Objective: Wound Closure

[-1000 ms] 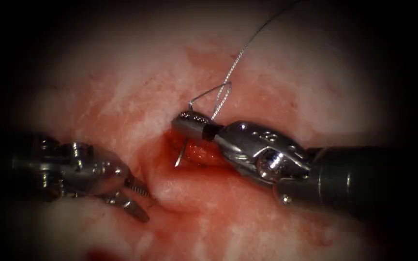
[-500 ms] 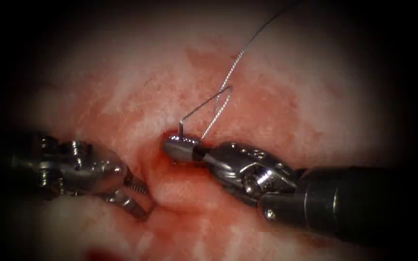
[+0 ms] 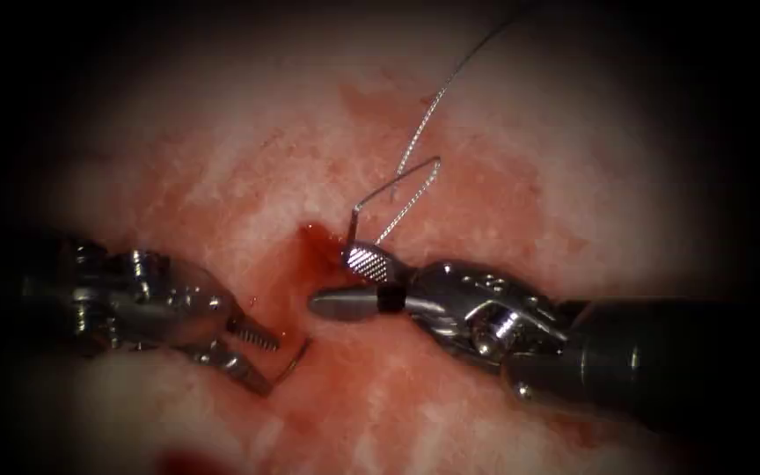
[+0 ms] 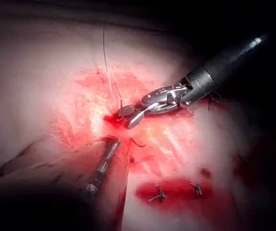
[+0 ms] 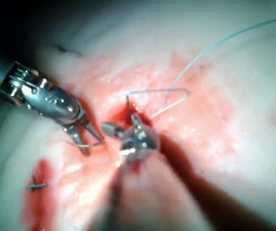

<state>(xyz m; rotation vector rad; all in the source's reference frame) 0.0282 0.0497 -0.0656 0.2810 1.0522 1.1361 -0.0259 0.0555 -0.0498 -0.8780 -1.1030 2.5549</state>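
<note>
1. Right tool [image 3: 345, 281] at the cut [image 3: 310, 251]: jaws wide, holding nothing.
2. Left tool [image 3: 261, 356] left of the cut: jaws narrowly apart, needle [image 3: 292, 359] tip emerging just beside.
3. Needle through tissue [image 3: 222, 176]; thread [image 3: 415, 145] trailing, untied.

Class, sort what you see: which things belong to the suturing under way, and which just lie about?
In use: needle, in the tissue, tip out left of the cut; thread; left claw, open, holding nothing; right claw, open, holding nothing.
Lying about: cut ends of thread; red fluid.
</note>
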